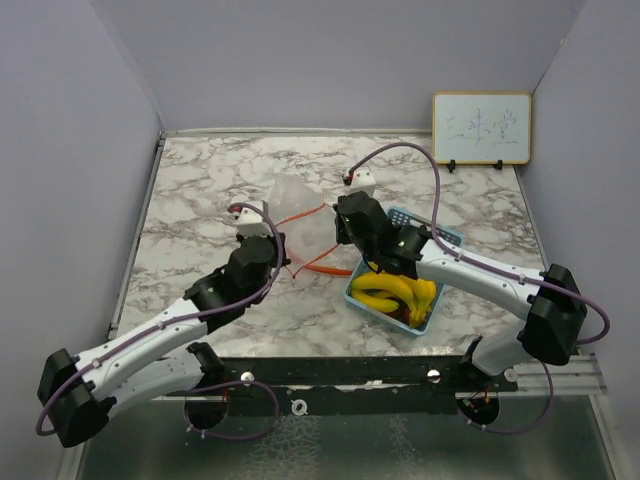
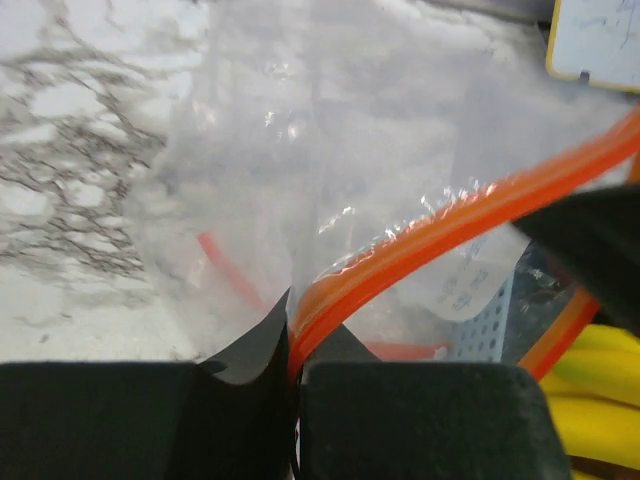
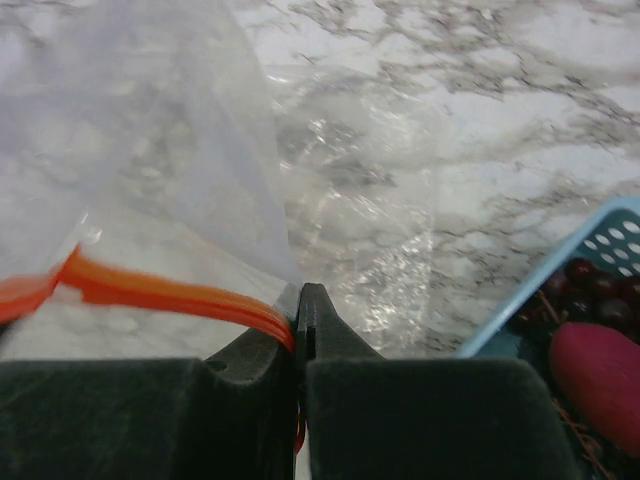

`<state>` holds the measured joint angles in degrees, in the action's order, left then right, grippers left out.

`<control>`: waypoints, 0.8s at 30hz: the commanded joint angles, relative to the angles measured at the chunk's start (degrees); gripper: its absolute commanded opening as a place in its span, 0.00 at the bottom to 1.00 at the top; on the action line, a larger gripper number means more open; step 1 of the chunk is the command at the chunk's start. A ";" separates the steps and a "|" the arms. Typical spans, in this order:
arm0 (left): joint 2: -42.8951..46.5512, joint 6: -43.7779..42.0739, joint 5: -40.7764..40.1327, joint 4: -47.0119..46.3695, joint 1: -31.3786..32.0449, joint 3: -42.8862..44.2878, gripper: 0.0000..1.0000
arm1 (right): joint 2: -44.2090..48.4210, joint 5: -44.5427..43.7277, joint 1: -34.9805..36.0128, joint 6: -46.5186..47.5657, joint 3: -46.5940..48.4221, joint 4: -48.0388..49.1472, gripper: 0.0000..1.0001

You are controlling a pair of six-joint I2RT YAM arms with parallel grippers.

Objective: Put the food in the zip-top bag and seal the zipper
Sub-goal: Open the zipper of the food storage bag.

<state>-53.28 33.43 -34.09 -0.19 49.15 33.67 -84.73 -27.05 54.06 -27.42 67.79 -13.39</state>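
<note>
A clear zip-top bag (image 1: pixel 298 215) with an orange zipper (image 2: pixel 440 235) is held up over the marble table between both arms. My left gripper (image 2: pixel 292 375) is shut on one side of the open zipper. My right gripper (image 3: pixel 298 330) is shut on the zipper (image 3: pixel 170 292) on the opposite side. The yellow bananas (image 1: pixel 395 292) lie in the light blue basket (image 1: pixel 440 238) and also show in the left wrist view (image 2: pixel 595 400). The magenta oblong piece (image 3: pixel 600 375) and dark purple grapes (image 3: pixel 590 290) lie in the basket (image 3: pixel 560 270). The small red fruit is hidden.
A small whiteboard (image 1: pixel 481 128) stands at the back right against the wall. Grey walls close the table on the left, back and right. The basket stands under my right arm, just right of the bag.
</note>
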 commanded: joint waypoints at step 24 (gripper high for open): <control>-4.12 -5.33 -8.14 4.09 -0.09 4.43 0.00 | 13.96 12.02 0.34 8.61 -5.91 -1.17 0.85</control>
<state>-56.10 29.26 -41.89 8.75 49.23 36.18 -77.08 -20.45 54.41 -20.40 61.45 -14.72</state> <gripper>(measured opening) 0.010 0.843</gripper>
